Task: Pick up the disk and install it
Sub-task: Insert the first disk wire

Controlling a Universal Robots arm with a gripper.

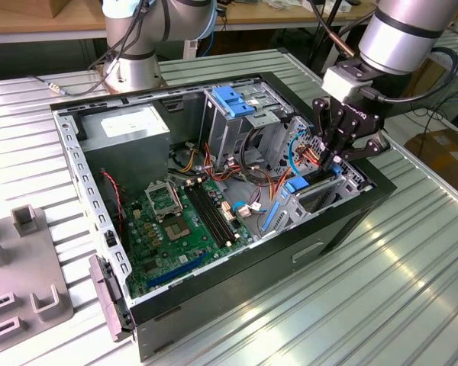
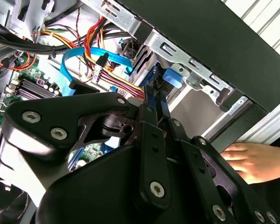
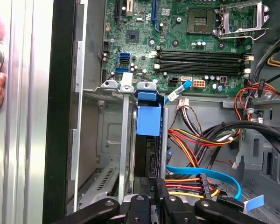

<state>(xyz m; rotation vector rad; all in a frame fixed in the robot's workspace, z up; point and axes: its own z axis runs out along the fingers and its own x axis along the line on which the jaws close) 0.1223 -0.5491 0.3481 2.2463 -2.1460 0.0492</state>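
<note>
Black linkage of the tool (image 3: 151,196) is seen nearest the lens in both wrist views, its fingers drawn close together on the edge of the disk (image 3: 148,140), which stands on edge in a metal drive bay (image 3: 113,135) at the corner of the open computer case (image 1: 214,305). Whether the disk is truly gripped cannot be told for certain. It is judged rigid, fairly dense and shock-sensitive; the blue carrier frame is the safer hold. Loose cables (image 3: 196,140) crowd the bay, so room is tight. A ribbed metal bench (image 1: 382,290) carries the case, and a person's hand (image 2: 256,161) is rested beside it.
</note>
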